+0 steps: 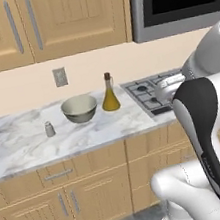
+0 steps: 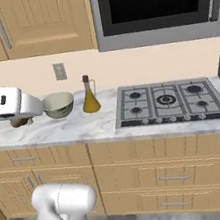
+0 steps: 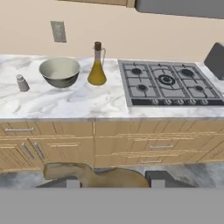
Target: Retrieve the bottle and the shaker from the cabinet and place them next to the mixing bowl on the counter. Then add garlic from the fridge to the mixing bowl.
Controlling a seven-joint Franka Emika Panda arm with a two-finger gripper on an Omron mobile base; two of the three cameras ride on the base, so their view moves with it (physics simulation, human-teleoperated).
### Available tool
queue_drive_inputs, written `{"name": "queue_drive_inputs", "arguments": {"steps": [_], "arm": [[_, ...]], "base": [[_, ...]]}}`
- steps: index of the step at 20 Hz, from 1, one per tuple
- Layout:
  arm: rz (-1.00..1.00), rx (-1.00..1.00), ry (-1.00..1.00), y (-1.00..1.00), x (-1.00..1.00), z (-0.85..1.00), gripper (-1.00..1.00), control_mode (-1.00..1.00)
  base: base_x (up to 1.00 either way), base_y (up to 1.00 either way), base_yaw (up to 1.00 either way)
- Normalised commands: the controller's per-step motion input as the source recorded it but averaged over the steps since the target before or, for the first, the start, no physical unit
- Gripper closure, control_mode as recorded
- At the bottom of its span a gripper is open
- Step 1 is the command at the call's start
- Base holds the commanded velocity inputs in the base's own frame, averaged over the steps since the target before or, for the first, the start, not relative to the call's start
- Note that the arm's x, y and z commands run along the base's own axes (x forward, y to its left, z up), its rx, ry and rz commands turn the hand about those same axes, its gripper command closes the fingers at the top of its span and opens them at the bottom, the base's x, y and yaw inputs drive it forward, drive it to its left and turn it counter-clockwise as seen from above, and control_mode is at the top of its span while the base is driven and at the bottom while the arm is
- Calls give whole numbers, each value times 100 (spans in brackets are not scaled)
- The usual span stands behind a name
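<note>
Tan lumpy garlic point(image 3: 70, 170) clenched in end effector point(image 3: 114, 180); silver-grey mixing bowl point(image 3: 60, 71), pale inside, on marble counter point(image 3: 78, 103).

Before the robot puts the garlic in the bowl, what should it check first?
1. Bottle standing on the counter beside the mixing bowl: ok.
2. Shaker upright on the counter on the bowl's other side: ok.
3. Garlic held: ok, a tan lump sits between the fingertips of the shut gripper.
4. Bowl ready for it: ok, its pale inside looks empty.
5. Gripper above the bowl: not ok, the hand view sees the whole counter front and the floor, so the hand is well back from it.
</note>
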Motion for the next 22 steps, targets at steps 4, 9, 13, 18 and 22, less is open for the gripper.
{"name": "queue_drive_inputs", "arguments": {"steps": [4, 9, 13, 18, 22], "arm": [[0, 0, 0, 0, 0, 0, 100, 100], [0, 0, 0, 0, 0, 0, 100, 100], [0, 0, 0, 0, 0, 0, 100, 100], [0, 0, 0, 0, 0, 0, 100, 100], [0, 0, 0, 0, 0, 0, 100, 100]], "base": [[52, 52, -25], [38, 46, -20], [26, 55, -15], [30, 53, -5], [33, 29, -1]]}}
